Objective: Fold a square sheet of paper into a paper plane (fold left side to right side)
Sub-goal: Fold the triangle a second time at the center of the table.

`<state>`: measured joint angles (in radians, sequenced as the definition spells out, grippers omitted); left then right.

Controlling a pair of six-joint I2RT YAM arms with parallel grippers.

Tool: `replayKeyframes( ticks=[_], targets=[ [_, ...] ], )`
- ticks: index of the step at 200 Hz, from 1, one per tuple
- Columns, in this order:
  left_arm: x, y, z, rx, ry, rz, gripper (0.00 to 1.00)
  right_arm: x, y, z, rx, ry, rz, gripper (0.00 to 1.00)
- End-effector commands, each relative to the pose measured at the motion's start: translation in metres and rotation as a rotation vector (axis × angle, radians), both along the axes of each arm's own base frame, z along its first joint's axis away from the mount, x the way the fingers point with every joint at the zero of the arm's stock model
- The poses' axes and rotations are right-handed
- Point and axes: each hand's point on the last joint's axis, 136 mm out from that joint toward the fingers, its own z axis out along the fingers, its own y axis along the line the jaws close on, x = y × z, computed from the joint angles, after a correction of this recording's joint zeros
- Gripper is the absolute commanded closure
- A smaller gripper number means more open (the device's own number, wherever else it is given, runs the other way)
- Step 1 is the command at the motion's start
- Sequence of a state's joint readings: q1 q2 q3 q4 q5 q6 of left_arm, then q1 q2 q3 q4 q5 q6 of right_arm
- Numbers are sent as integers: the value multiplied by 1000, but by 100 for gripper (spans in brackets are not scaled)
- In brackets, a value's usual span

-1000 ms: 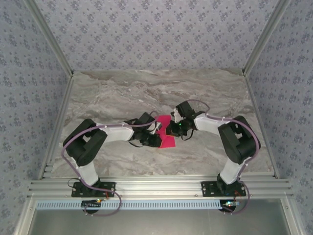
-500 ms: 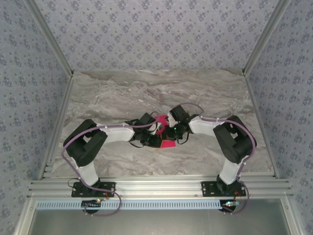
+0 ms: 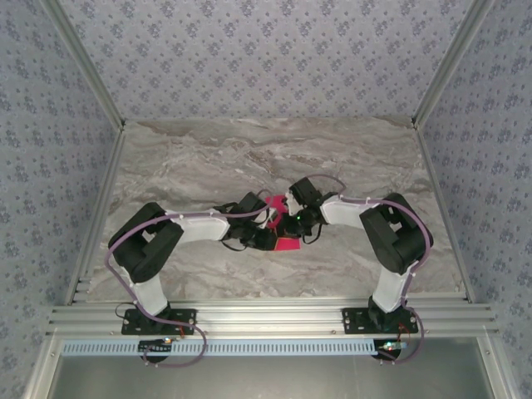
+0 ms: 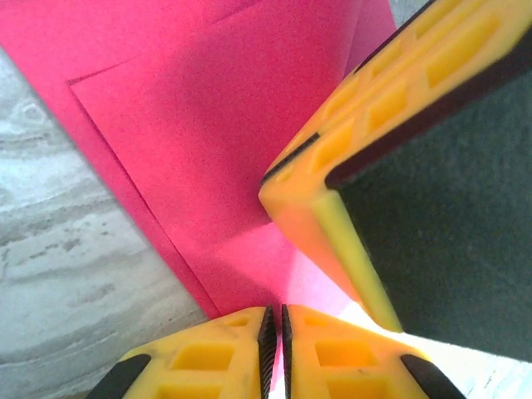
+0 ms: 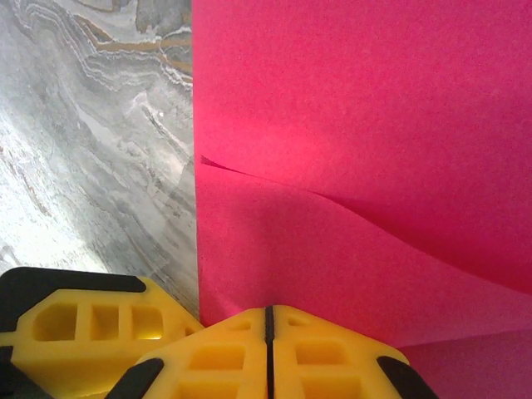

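From above, the square sheet of paper [image 3: 287, 243] lies on the marble table [image 3: 208, 158], tucked under and just right of the left gripper [image 3: 268, 226]. The right gripper [image 3: 289, 223] now sits close against the left gripper. A second ago it stood further off to the right and much more of the pink sheet lay bare. The last half second shows almost no further shift, so the sweep across seems to have reached its end.

In the left wrist view, the left gripper [image 4: 275, 320] has its jaws drawn nearly together, with a thin sliver of pink between them, but it is not pinching the sheet [image 4: 208, 150]. Overlapping layers with offset edges show just ahead of it. One of the right gripper's fingers [image 4: 391, 91] looms directly beside it.

In the right wrist view, the right gripper [image 5: 268, 320] has its jaws pressed tight. A raised, curved flap of the sheet [image 5: 357, 125] runs down to them, so it appears to grip that flap, though the contact itself is hidden. Bare table [image 5: 100, 125] shows to the left.

One side has been carried over toward the left gripper. The flap has yet to be flattened and creased.
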<state>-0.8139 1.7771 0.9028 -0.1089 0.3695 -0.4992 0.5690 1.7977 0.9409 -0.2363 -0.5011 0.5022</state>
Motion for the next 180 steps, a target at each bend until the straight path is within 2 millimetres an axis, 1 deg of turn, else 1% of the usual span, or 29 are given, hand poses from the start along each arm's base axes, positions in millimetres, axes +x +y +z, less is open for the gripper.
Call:
replayKeyframes(
  ticks=[1, 53, 96, 114, 132, 142, 157, 180],
  targets=[
    [-23, 36, -45, 174, 82, 19, 86, 4, -35, -16, -91, 2, -46, 91],
    [-25, 38, -50, 175, 87, 23, 85, 22, -51, -14, -85, -12, -78, 91],
    [-27, 39, -50, 177, 86, 22, 86, 36, -68, -14, -97, -8, -103, 91],
    [-26, 40, -50, 177, 86, 23, 86, 40, -71, -15, -89, -5, -110, 91],
    [-26, 38, -48, 171, 83, 22, 85, 40, -71, -16, -85, 6, -104, 91],
    [-25, 35, -45, 156, 79, 21, 84, 39, -70, -18, -80, 13, -102, 91],
    [-21, 27, -33, 119, 66, 14, 81, 38, -70, -20, -82, 20, -101, 91],
    [-10, 6, 1, 32, 27, -10, 78, 36, -71, -22, -86, 27, -100, 91]
  ],
)
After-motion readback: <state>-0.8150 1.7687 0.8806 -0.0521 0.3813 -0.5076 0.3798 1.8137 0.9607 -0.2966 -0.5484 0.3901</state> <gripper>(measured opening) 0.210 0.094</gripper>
